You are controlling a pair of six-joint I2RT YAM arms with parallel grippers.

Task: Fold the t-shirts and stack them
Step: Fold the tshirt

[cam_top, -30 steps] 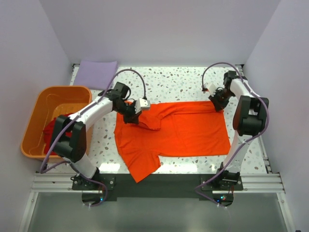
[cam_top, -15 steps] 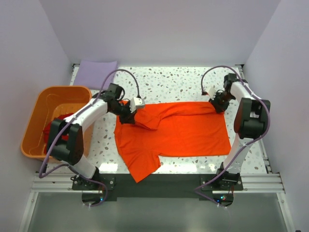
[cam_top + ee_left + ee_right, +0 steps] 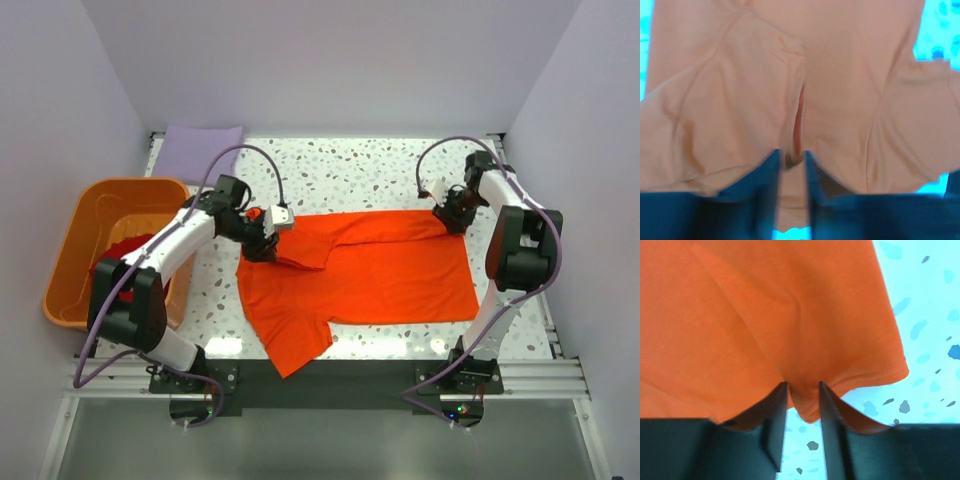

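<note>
Fingers of the left gripper (image 3: 791, 155) are letting go of a raised ridge of the orange t-shirt (image 3: 380, 275) at its far left shoulder. The right gripper (image 3: 803, 387) is letting go of the far right hem corner. The cloth looks light and limp, so hems and corners seem the surest holds. It lies spread across the table (image 3: 360, 175). Left of it, the orange tub (image 3: 135, 183) holds a crumpled red t-shirt (image 3: 108, 268). A lavender t-shirt (image 3: 200, 152) lies folded in the far left corner.

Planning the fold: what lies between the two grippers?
The far edge of the orange t-shirt runs from the left gripper to the right gripper, both letting go of it; the top view shows this.
</note>
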